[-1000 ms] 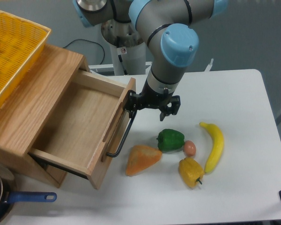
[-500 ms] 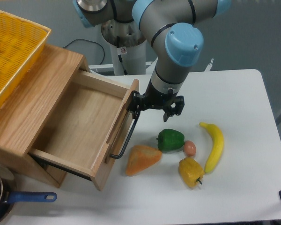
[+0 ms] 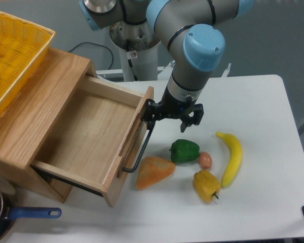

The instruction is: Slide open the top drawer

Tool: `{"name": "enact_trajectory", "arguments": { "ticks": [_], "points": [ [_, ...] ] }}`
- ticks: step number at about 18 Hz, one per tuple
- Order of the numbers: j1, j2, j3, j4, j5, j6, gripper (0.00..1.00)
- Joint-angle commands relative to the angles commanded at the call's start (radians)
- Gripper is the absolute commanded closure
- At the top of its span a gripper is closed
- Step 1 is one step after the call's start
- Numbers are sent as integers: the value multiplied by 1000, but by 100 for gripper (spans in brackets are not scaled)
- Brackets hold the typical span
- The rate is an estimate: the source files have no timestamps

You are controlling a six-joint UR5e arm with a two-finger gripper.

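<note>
- Camera view: the top drawer sits at the table's left edge, pulled well out of its cabinet, plain wood inside showing.
- Its black bar handle runs front to back along the panel.
- The gripper hangs at the bar's far end, just right of the panel.
- Pinching the bar or merely beside it? Not pinching: the fingers are open.
- By my read, any more travel runs rightward, toward the green pepper.

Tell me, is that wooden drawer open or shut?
Open: the top drawer sticks far out of the cabinet, its bare wooden inside showing.
</note>
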Motion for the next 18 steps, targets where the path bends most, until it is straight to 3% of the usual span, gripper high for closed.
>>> {"name": "enact_trajectory", "arguments": {
  "ticks": [18],
  "points": [
    [6, 15, -3, 0, -5, 14, 0]
  ]
}}
